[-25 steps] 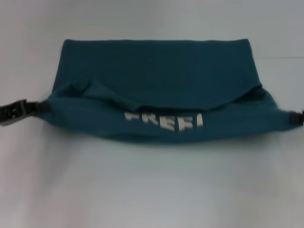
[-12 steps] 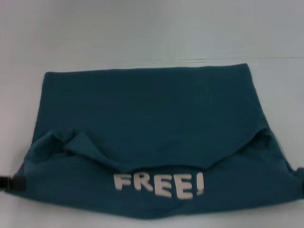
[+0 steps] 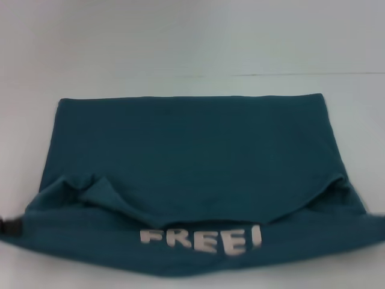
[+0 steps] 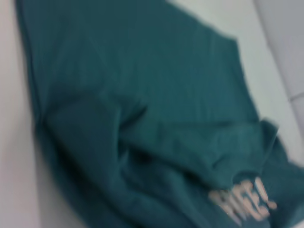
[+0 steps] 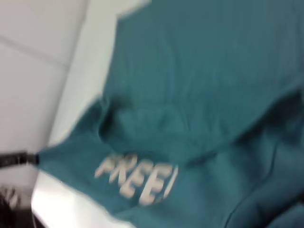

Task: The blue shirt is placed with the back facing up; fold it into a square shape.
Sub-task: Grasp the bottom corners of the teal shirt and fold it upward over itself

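Observation:
The blue shirt point(image 3: 192, 156) lies spread across the table, its white "FREE!" lettering point(image 3: 201, 239) on a near flap that is lifted and pulled taut between its two corners. My left gripper point(image 3: 8, 226) shows at the frame's left edge, shut on the shirt's left corner. It also shows in the right wrist view point(image 5: 19, 159), pinching that corner. My right gripper is out of view; the shirt's right corner point(image 3: 367, 214) runs to the frame's right edge. The shirt fills the left wrist view point(image 4: 142, 118).
The white table point(image 3: 192, 36) extends beyond the shirt at the back, with a thin seam line point(image 3: 301, 74) across it. A narrow strip of table shows near the front edge point(image 3: 72, 277).
The lettered near flap has been drawn toward me and lower in the frame, with both corners spread wider. The right gripper has slipped out of the head view.

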You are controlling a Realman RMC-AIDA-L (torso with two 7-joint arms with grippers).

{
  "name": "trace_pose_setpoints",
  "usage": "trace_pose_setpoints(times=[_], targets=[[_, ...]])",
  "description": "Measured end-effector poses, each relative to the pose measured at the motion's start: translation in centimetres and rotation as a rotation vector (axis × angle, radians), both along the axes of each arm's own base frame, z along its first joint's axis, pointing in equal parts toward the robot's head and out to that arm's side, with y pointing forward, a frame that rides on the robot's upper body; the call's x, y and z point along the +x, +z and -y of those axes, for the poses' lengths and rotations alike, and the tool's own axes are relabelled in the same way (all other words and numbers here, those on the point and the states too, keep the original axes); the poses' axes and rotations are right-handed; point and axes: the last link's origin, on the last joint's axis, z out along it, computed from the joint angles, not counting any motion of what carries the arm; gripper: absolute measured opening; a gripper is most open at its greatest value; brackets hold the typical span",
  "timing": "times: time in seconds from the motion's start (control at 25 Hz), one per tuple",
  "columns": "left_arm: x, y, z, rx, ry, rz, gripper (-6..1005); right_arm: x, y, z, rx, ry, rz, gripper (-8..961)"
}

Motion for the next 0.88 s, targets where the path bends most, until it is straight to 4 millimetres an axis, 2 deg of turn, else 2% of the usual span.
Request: trace_pose_setpoints(times=[0.12,0.24,0.32,0.36,0.4,0.44,0.72,0.88], targets=[[0.8,0.8,-1.7,0.042,0.008,0.014,15,-0.3,1.7,-1.6,0.131,-0.017,-0.037,94],[2.0,1.1,-4.4,0.083,0.016,0.015,15,-0.6,2.7,-3.6,0.244,-0.05,-0.047,100],[2.1,1.1,-4.7,0.088,0.019,0.014,14,-0.9,2.6,-5.2,0.294,-0.076,-0.042,104],[2.8,0.8,-6.6,0.11,0.035,0.009,14,-1.0,2.3,-6.0,0.313,-0.091,-0.035,106],[2.8,0.8,-6.6,0.11,0.035,0.009,14,-1.1,2.1,-6.7,0.33,-0.104,-0.026,108],[3.0,0.3,-8.2,0.137,0.061,-0.012,14,-1.3,1.7,-7.5,0.343,-0.115,-0.017,109],[3.6,-1.8,-12.8,0.26,0.099,-0.064,14,-1.4,-1.1,-12.1,0.483,-0.212,0.087,123],[3.9,-2.9,-15.1,0.327,0.112,-0.11,14,-2.4,-2.9,-14.6,0.538,-0.219,0.149,130]])
